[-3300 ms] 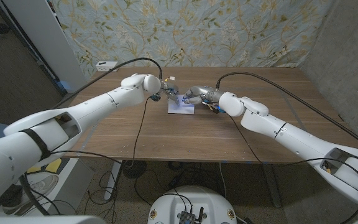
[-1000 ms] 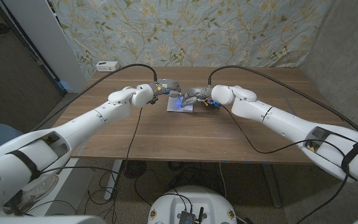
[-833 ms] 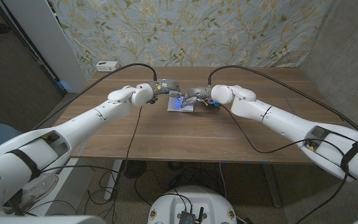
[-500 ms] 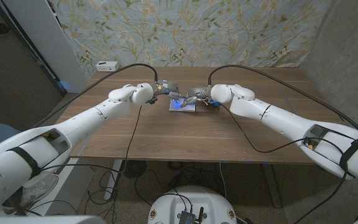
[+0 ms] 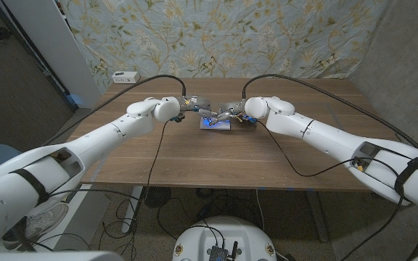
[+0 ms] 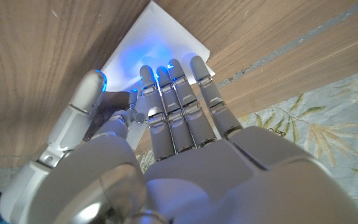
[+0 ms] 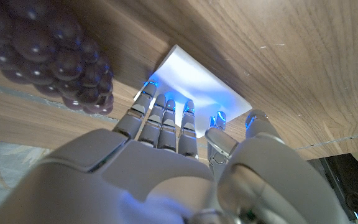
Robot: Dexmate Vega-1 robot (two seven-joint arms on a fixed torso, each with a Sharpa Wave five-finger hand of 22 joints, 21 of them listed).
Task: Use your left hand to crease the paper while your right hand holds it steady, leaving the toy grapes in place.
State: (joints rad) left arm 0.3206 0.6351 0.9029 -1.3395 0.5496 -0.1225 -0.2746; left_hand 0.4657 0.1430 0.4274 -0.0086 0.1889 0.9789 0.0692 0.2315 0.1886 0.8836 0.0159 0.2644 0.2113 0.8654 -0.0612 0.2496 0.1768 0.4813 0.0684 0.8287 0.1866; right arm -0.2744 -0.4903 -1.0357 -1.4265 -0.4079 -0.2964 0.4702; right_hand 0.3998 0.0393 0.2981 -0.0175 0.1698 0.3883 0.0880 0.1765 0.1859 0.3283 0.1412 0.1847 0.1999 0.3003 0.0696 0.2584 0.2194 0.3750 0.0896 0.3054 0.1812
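A small white sheet of paper (image 5: 215, 124) lies on the wooden table (image 5: 216, 156), lit blue by the fingertip lights. My left hand (image 5: 194, 104) reaches in from its left side. In the left wrist view its straight fingers (image 6: 178, 93) press on the paper (image 6: 157, 53) near one edge. My right hand (image 5: 228, 112) comes from the other side, and its fingertips (image 7: 166, 112) rest on the paper (image 7: 197, 81). The dark purple toy grapes (image 7: 42, 53) sit on the wood just beside the right hand, apart from the paper. Neither hand grips anything.
A white power strip (image 5: 125, 76) lies at the table's back left corner. A flowered cloth (image 5: 216, 36) hangs behind the table. Black cables (image 5: 162, 145) trail from both arms across the tabletop.
Both hands have drawn closer together over the paper, the right arm swinging further in. The paper now looks about as wide as before. The grapes have stayed put.
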